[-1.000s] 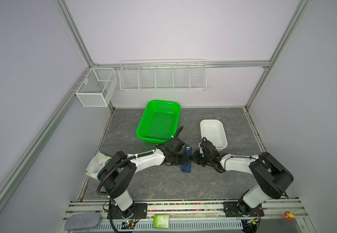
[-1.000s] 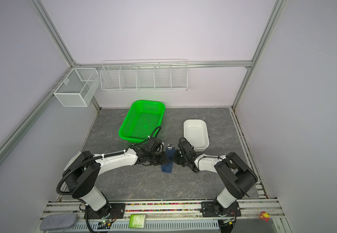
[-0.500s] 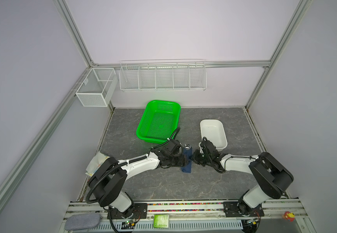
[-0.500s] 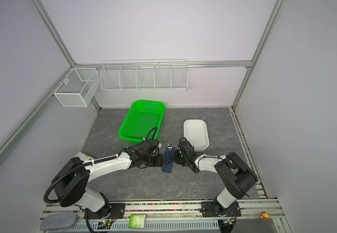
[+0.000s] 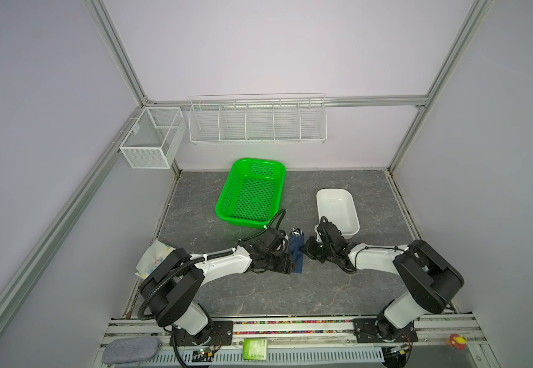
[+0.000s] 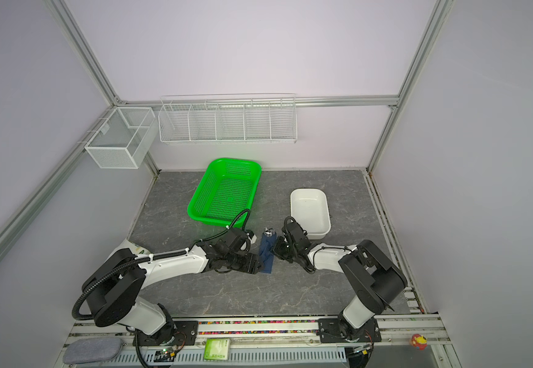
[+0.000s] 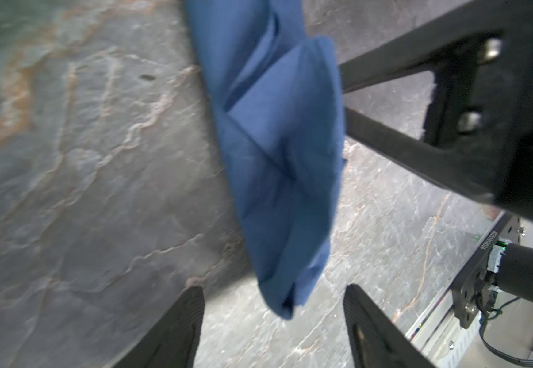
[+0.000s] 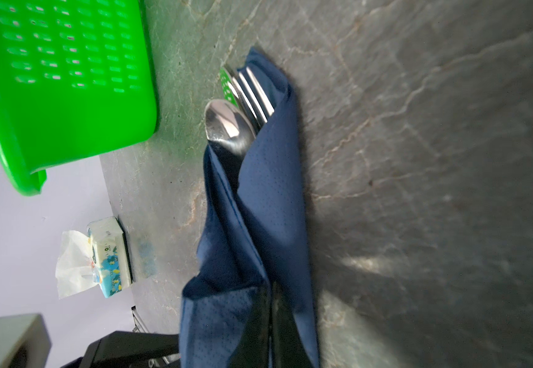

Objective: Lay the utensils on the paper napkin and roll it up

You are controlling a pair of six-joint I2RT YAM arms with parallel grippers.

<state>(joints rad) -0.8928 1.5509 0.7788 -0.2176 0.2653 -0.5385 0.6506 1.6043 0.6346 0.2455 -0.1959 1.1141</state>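
The paper napkin [image 5: 296, 255] [image 6: 266, 255] lies mid-table as a narrow dark blue roll, loosely folded. The utensils are wrapped inside it; only a spoon bowl [image 8: 225, 122], fork tines [image 8: 254, 92] and a knife tip stick out of its far end [image 5: 297, 232]. My right gripper [image 5: 305, 251] [image 8: 271, 299] presses against the roll's right side, shut on a fold of the napkin [image 8: 268, 197]. My left gripper [image 5: 290, 267] [image 7: 273, 288] is open at the roll's near end, its fingers either side of the napkin's tip [image 7: 278, 159] without touching it.
A green basket [image 5: 249, 191] stands behind the roll. To the right is a white tub [image 5: 337, 207], close to my right wrist. A tissue pack [image 5: 153, 259] [image 8: 109, 255] lies at the left table edge. Wire racks hang on the back wall.
My left gripper has opened and slid along the roll toward its near end. The right gripper and the roll have stayed put.
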